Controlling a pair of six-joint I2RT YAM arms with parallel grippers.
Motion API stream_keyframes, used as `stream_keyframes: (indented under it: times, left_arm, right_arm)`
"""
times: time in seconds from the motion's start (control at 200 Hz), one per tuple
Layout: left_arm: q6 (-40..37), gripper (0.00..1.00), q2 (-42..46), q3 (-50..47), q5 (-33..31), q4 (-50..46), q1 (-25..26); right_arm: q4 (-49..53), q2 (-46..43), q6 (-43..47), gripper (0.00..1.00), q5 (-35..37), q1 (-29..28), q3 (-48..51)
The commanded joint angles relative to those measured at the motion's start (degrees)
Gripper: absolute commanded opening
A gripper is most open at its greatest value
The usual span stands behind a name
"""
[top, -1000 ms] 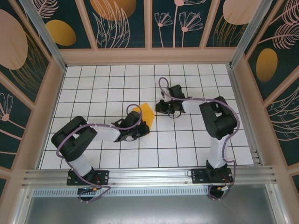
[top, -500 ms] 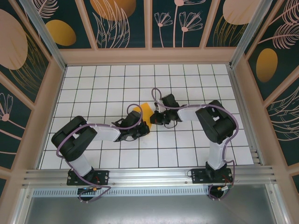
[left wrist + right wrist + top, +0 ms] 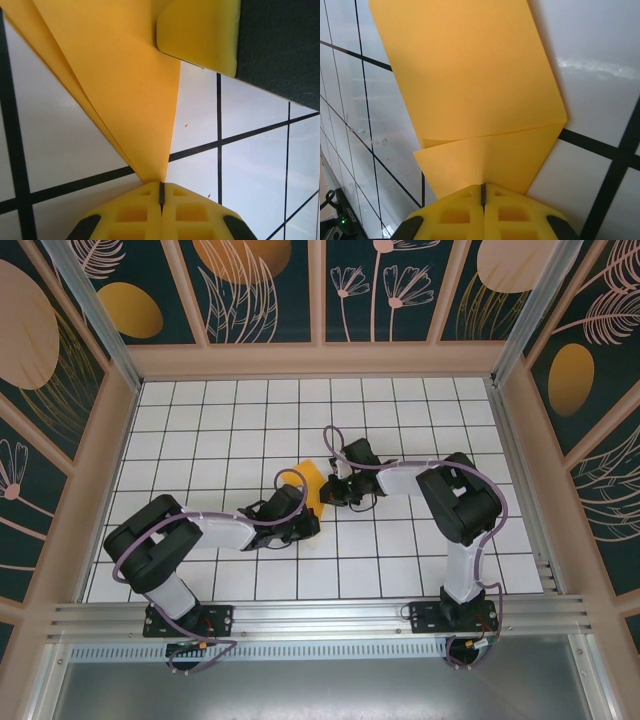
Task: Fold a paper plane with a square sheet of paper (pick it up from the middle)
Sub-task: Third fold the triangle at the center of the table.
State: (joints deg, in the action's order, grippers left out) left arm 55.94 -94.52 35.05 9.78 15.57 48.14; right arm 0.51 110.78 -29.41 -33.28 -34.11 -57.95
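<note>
- Where the two arms meet near the middle of the white grid table (image 3: pixel 200 440), the square sheet of paper (image 3: pixel 312 481) lies already folded into a smaller orange-yellow shape.
- At the sheet's 6 o'clock sits the left gripper (image 3: pixel 308 516). In the left wrist view its yellow fingers are pressed together, and the sheet's narrow tip (image 3: pixel 150 170) runs straight into their seam, pinched there.
- At the sheet's 3 o'clock sits the right gripper (image 3: pixel 330 490). Its fingers (image 3: pixel 455 215) are also pressed together, against the sheet's near edge. Whether they pinch that edge or only bear down on it cannot be told.
- From the right wrist, the sheet (image 3: pixel 470 85) shows a crease across it, with a smaller flap (image 3: pixel 490 160) next to the fingers.
- A pad (image 3: pixel 200 30) of the right gripper overlaps the sheet at 1 o'clock in the left wrist view.
- A purple cable loop (image 3: pixel 290 476) arches just beside the sheet at its 9 o'clock.
- Dark patterned walls (image 3: pixel 260 290) enclose the table.
</note>
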Motion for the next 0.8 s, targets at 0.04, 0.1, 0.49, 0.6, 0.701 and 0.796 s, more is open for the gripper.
stream_keyframes:
  times: [0.04, 0.1, 0.49, 0.6, 0.701, 0.796]
  left_arm:
    - [-2.0, 0.00, 0.4, 0.1, 0.5, -8.2, 1.8]
    - [-2.6, 0.00, 1.5, 1.4, -1.1, -9.5, 1.9]
    - [-2.1, 0.01, 7.8, 4.1, -10.1, -7.4, 1.7]
    - [-2.4, 0.01, 6.0, 6.6, -11.3, -6.4, 1.8]
    - [-2.2, 0.00, 4.4, 8.2, -12.0, -4.5, 1.8]
    - [-2.0, 0.00, 2.3, 9.9, -12.7, -4.6, 1.7]
  right_arm:
    - [2.9, 2.4, -0.9, 0.05, 6.3, 0.5, 0.5]
    - [3.1, 1.3, -1.6, 0.05, 6.3, 0.4, 1.1]
    - [-1.6, -13.5, -12.6, 0.13, 5.3, 0.9, 9.9]
    - [-2.9, -18.4, -14.0, 0.30, 7.4, 2.4, 11.4]
    - [-3.6, -21.2, -14.2, 0.41, 8.3, 5.2, 13.9]
    - [-4.0, -21.9, -13.1, 0.45, 7.7, 7.5, 15.4]
